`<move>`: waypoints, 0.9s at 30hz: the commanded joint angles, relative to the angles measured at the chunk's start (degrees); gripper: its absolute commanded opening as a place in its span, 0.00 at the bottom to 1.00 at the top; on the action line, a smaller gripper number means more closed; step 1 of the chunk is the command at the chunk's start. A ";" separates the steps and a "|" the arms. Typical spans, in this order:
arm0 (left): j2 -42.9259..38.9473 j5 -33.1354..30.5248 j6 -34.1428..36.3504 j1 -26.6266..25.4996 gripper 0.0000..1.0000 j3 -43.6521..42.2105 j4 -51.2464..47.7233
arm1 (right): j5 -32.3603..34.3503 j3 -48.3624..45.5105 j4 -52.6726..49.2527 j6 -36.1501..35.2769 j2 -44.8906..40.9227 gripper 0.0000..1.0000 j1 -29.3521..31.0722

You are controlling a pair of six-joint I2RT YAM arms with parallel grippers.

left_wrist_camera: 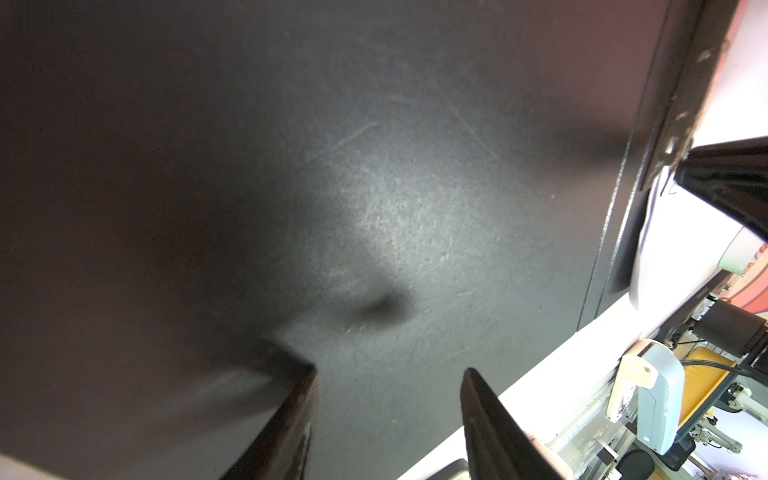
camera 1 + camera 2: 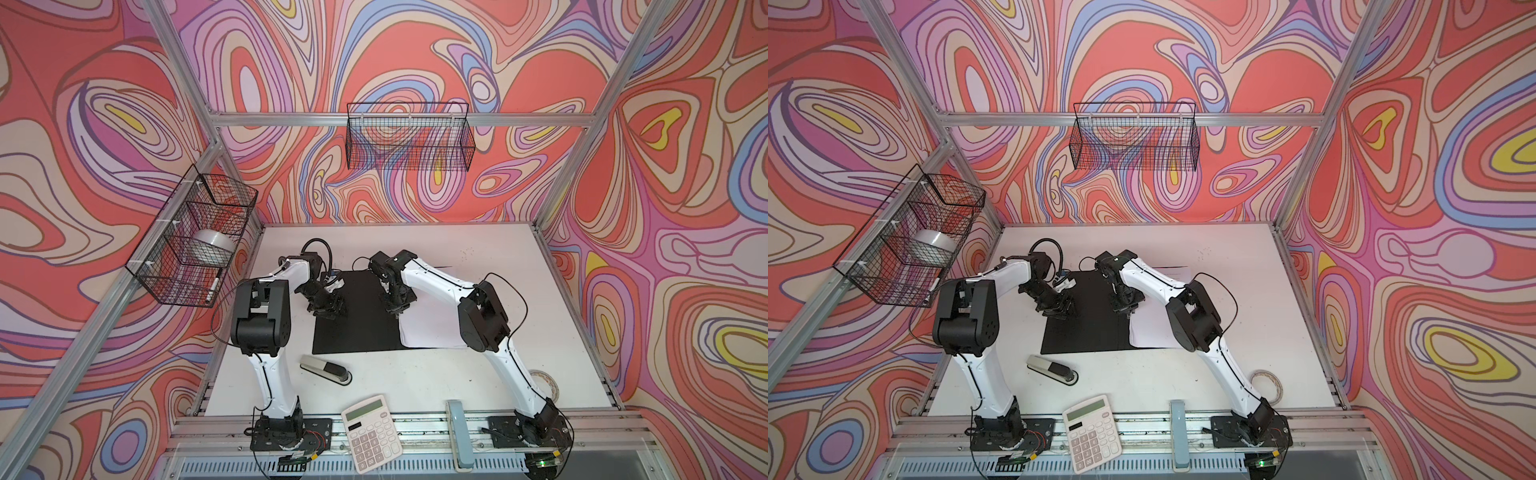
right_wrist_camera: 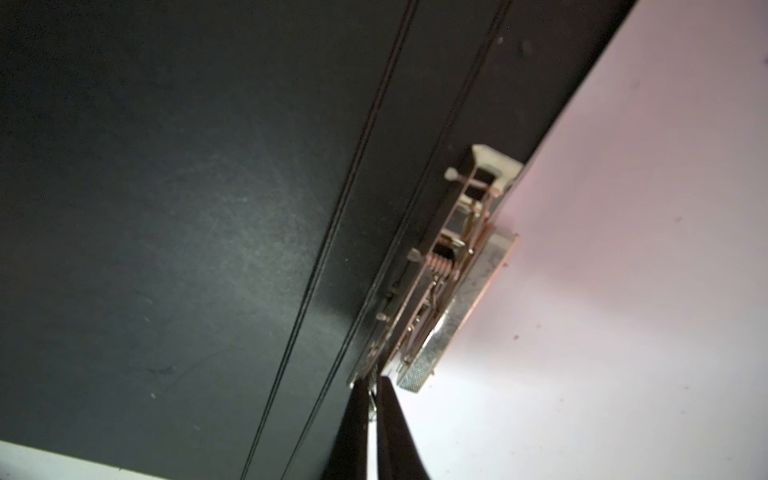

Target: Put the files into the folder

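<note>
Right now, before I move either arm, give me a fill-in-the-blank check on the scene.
The folder lies open, its ____ inside facing up.
The left gripper has its jaws ____, with nothing between them.
The right gripper is shut on the end of the metal clip, beside the ____ files.
Missing: black; open; white.
</note>
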 commanded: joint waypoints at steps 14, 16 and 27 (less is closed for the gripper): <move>3.83 -4.25 0.64 1.03 0.55 -1.28 1.18 | 3.04 -4.05 -1.95 -0.38 6.19 0.06 -0.42; 3.79 -4.20 0.61 1.12 0.55 -1.28 1.12 | 2.89 -4.04 -1.74 -0.29 6.46 0.06 -0.42; 4.01 -3.53 0.54 1.30 0.55 -1.46 1.38 | 0.56 -2.35 -1.03 -0.12 6.54 0.05 -0.62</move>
